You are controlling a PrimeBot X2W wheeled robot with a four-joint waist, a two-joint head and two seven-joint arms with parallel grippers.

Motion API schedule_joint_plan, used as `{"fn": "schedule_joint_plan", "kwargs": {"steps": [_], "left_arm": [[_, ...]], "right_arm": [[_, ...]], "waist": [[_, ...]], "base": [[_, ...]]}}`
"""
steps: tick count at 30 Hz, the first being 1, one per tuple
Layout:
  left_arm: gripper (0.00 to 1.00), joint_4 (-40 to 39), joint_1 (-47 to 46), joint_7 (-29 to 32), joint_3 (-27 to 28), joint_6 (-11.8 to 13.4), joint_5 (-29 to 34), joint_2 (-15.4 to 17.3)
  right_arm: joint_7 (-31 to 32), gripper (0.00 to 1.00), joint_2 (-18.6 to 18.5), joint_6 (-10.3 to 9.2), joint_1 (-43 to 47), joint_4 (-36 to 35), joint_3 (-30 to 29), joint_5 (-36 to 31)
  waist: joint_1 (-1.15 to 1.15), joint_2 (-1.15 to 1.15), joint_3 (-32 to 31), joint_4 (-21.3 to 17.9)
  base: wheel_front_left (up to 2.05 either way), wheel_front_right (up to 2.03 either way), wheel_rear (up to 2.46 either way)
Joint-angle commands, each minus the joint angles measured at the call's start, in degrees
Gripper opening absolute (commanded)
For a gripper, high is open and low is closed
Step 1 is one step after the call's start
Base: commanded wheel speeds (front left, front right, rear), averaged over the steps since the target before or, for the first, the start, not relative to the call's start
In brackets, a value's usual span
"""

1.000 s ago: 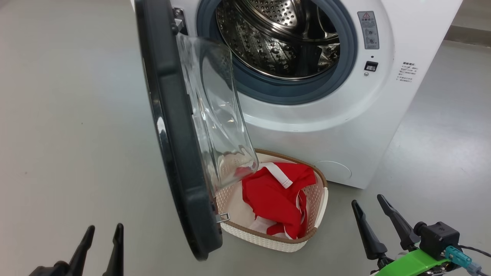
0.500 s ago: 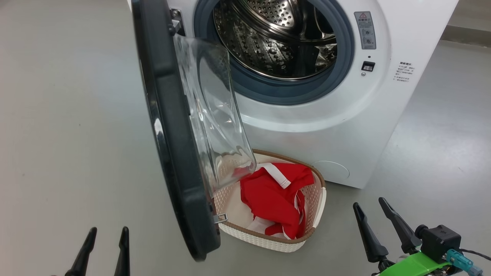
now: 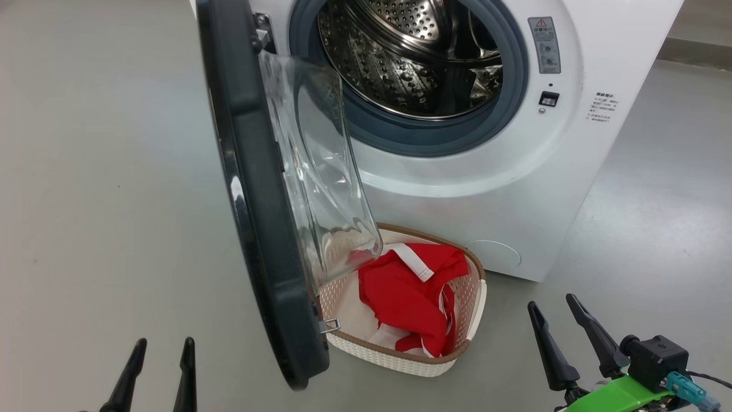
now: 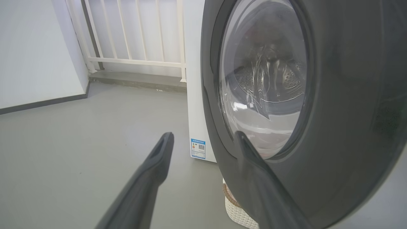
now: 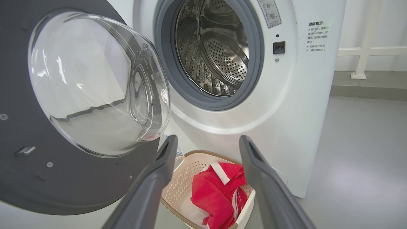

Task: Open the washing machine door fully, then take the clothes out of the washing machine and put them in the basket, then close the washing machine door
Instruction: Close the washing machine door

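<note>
**Washer unloaded; door left to shut**

- Washing machine (image 3: 514, 189): white front-loader standing on the grey floor (image 3: 86, 171). Its drum (image 3: 400, 68) shows bare perforated steel as far as I can see in, with no fabric.
- Washing machine door (image 3: 251, 189): swung wide on the left of the opening. The glass bowl faces the machine and the lower edge hangs over the basket's left corner.
- Basket (image 3: 400, 357): on the floor at the foot of the machine.
  - Contents: the clothes (image 3: 406, 292), a red heap with white trim, bunched toward the right.
  - Cream bottom shows at the left.
- Left gripper (image 3: 164, 343): low, near the door's outer black face, and I see no contact. Jaws are spread and hold nothing.
- Right gripper (image 3: 551, 302): low, to the right of the basket and apart from it. Jaws are spread and empty.
- Progress, by my reckoning: opening and unloading look finished, and only closing the door remains. The left gripper seems best placed for the push.
</note>
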Motion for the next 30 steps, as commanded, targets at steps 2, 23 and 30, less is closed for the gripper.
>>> {"fn": "schedule_joint_plan", "kwargs": {"steps": [2,23,30], "left_arm": [[1.00,-1.8,-1.0,-0.7,2.2,-0.3,0.2,0.2],[0.00,-5.8,-5.9,-0.7,-4.2,-0.3,-19.8,2.9],[0.00,-10.1,-8.6,-0.7,-12.6,-0.3,-39.4,12.6]], "right_arm": [[-0.4,1.00,-0.4,0.37,-0.4,-1.5,0.7,-0.5],[-0.4,1.00,-0.4,0.37,-1.2,-1.6,0.8,-0.3],[-0.4,1.00,-0.4,0.37,-1.8,-1.7,0.9,-0.2]], "waist": [[0.00,0.00,0.0,-0.1],[0.00,0.00,1.0,-2.0],[0.00,0.00,1.9,-3.3]], "base": [[0.00,0.00,0.00],[0.00,0.00,0.00],[0.00,0.00,0.00]]}}
